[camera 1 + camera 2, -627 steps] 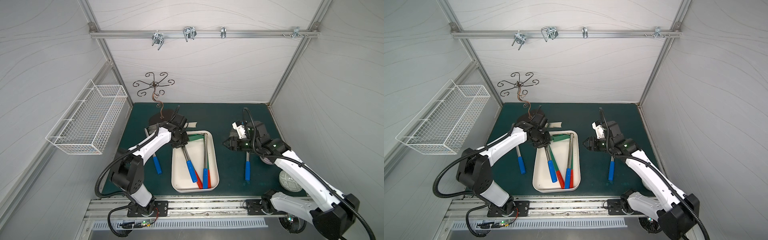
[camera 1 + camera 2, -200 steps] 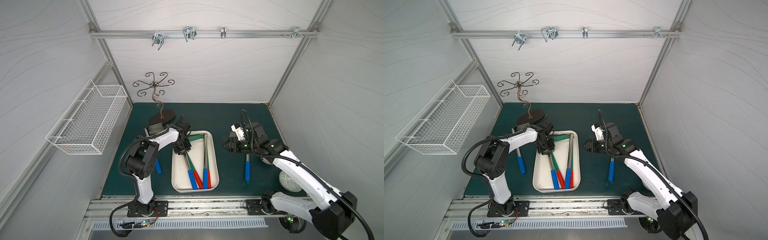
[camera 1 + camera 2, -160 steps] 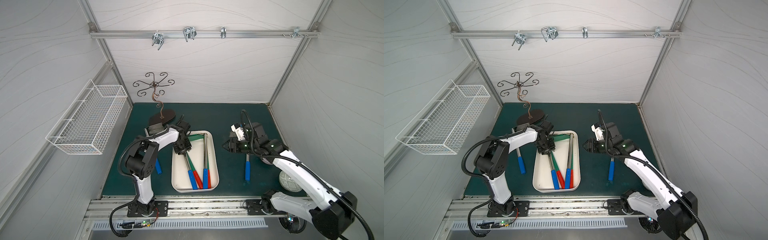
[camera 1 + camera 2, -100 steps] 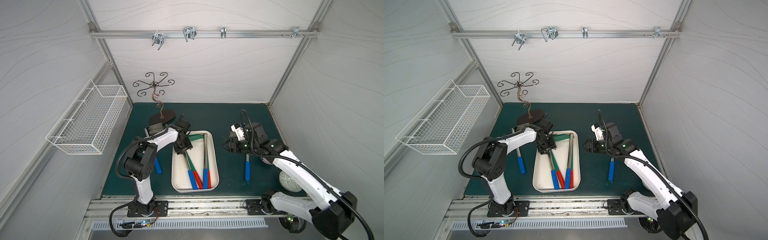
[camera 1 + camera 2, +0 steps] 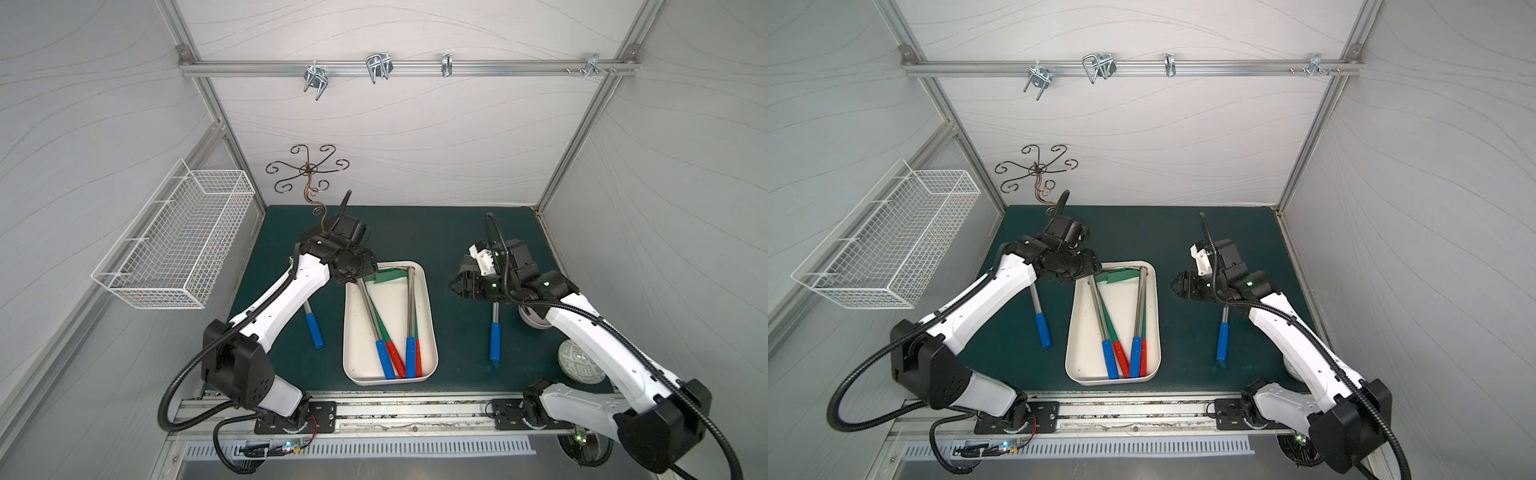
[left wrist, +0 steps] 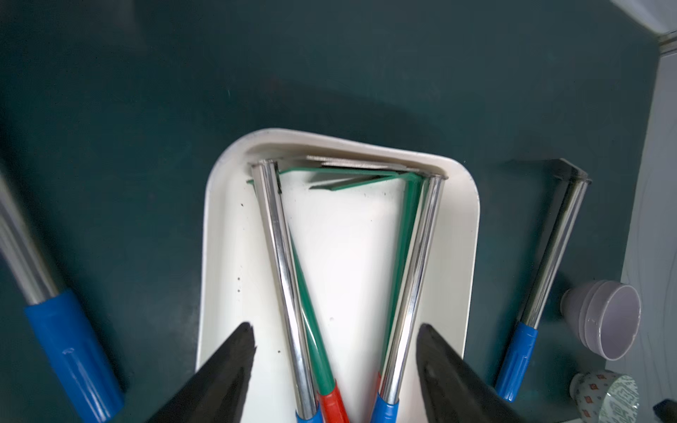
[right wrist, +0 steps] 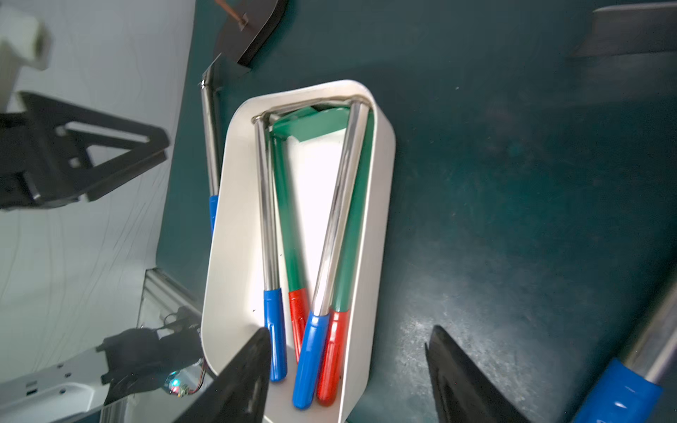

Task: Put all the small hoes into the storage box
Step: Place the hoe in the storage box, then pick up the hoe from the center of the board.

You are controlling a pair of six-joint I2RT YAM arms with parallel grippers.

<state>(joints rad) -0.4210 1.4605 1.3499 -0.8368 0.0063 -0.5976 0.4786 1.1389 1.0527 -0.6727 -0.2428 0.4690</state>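
The storage box [image 5: 352,332] [image 5: 1080,332] is a cream-white tray in the middle of the green mat. Several hoes lie in it, steel-shafted with blue handles [image 6: 282,256] and green-shafted with red handles [image 7: 285,219]. One blue-handled hoe [image 5: 312,328] [image 5: 1040,324] lies on the mat left of the box. Another [image 5: 494,336] [image 5: 1223,338] lies to its right. My left gripper [image 5: 358,271] [image 6: 335,340] hovers open over the box's far left corner and holds nothing. My right gripper [image 5: 457,286] [image 7: 348,335] stands open and empty above the mat, over the right hoe's head end.
A white wire basket [image 5: 174,245] hangs on the left wall. A curly metal hook stand [image 5: 309,183] rises at the back left, behind the left arm. A lavender cup [image 6: 600,322] and a patterned cup [image 5: 582,365] stand near the right wall.
My left gripper has opened, let go of the steel hoe in the box and drawn back up to the box's far left corner. The right gripper's jaws have opened wider in place.
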